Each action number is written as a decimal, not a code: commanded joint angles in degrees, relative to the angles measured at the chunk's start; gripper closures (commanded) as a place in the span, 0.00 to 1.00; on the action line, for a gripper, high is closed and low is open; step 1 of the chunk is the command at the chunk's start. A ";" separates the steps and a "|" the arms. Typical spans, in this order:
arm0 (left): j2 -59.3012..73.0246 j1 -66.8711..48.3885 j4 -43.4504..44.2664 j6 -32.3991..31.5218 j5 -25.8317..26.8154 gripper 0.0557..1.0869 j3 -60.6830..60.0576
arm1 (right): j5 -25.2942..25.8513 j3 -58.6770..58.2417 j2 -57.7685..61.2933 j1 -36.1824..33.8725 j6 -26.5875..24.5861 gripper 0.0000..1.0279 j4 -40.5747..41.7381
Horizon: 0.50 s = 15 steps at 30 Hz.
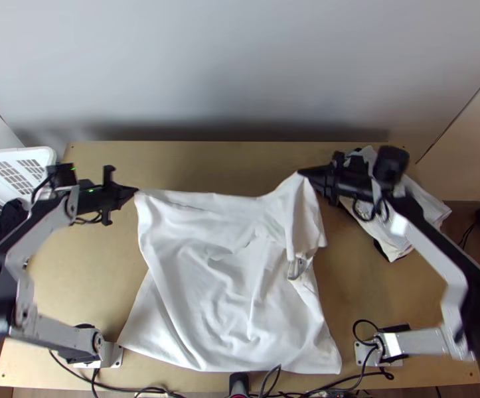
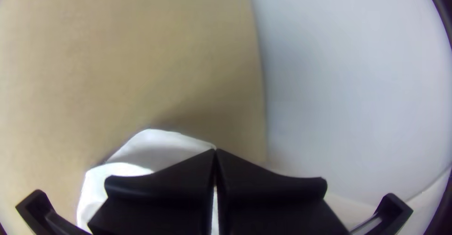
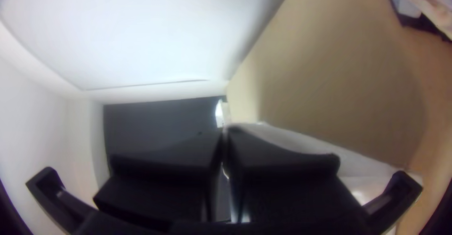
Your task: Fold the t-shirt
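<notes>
The white t-shirt (image 1: 226, 298) lies on the middle of the table (image 1: 60, 265), loosely spread and with many wrinkles, its lower hem close to the near edge. The left gripper (image 1: 135, 190) has its jaws closed together on the shirt's far left corner. The right gripper (image 1: 300, 172) also has the jaws pressed together, and they pinch the far right part of the shirt, from which a loose fold hangs down. At the table's far right corner there is a pile of cloth (image 1: 432, 199), and by the far left corner stands a white slotted basket (image 1: 34, 155).
</notes>
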 commanded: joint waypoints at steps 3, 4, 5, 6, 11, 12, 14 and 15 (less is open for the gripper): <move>17.00 -2.66 -12.98 12.60 -4.44 0.97 14.19 | 9.11 14.84 20.49 -2.51 -11.79 0.97 -9.71; 18.23 -2.57 -12.98 12.60 -4.87 0.97 15.60 | 10.16 15.89 21.54 -2.51 -12.59 0.97 -9.80; 19.72 -2.66 -13.16 12.86 -5.58 0.97 17.44 | 10.87 17.30 22.69 -2.51 -13.11 0.97 -10.33; 21.31 -2.66 -13.51 13.21 -5.67 0.97 19.20 | 11.39 18.62 23.65 -2.51 -13.46 0.97 -10.68; 27.72 -2.57 -16.76 13.92 -5.75 0.97 29.57 | 15.61 29.08 30.42 -1.54 -19.18 0.97 -19.64; 28.60 -2.57 -17.29 13.92 -5.75 0.97 31.60 | 16.32 30.75 31.56 -1.28 -20.58 0.97 -21.23; 30.53 -2.75 -18.87 13.83 -5.75 0.97 36.25 | 18.07 33.03 33.15 -0.57 -22.69 0.97 -22.81; 31.68 -2.75 -20.01 13.74 -6.02 0.97 38.89 | 18.87 34.17 33.94 -0.22 -23.04 0.97 -23.51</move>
